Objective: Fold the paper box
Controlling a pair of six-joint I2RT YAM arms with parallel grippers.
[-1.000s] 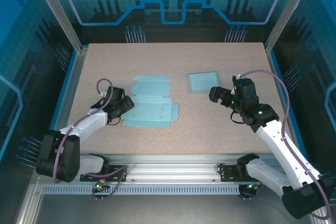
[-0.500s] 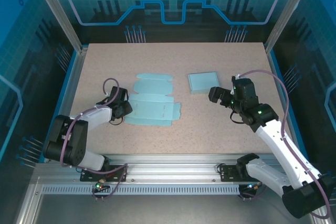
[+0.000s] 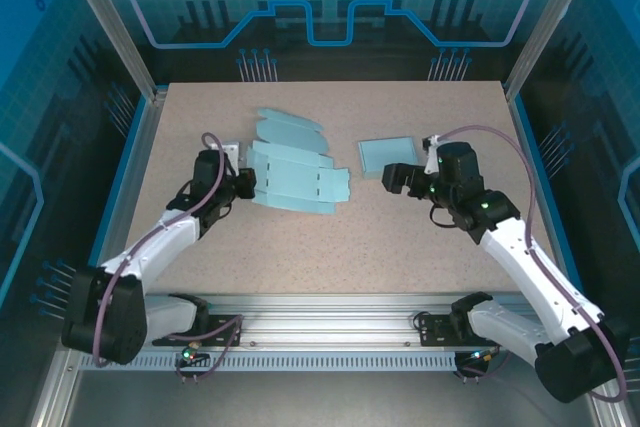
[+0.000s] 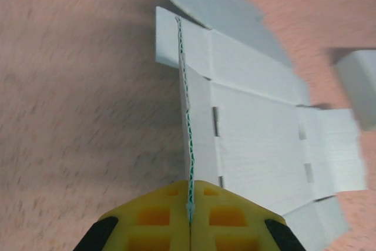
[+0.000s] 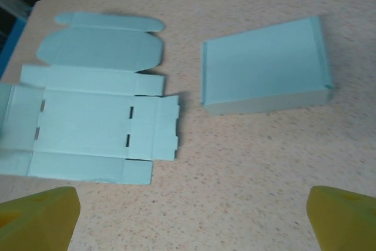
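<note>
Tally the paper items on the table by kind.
Flat unfolded light-blue paper box blank: 1
Folded closed light-blue paper box: 1
Total: 2

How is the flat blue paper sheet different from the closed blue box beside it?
The flat pale-blue paper sheet lies spread open, flaps and slots showing; the closed pale-blue paper box is folded shut into a block. The sheet covers more table than the box. The left gripper pinches the sheet's edge; nothing touches the box. Both are the same pale blue and lie on the speckled table.
</note>
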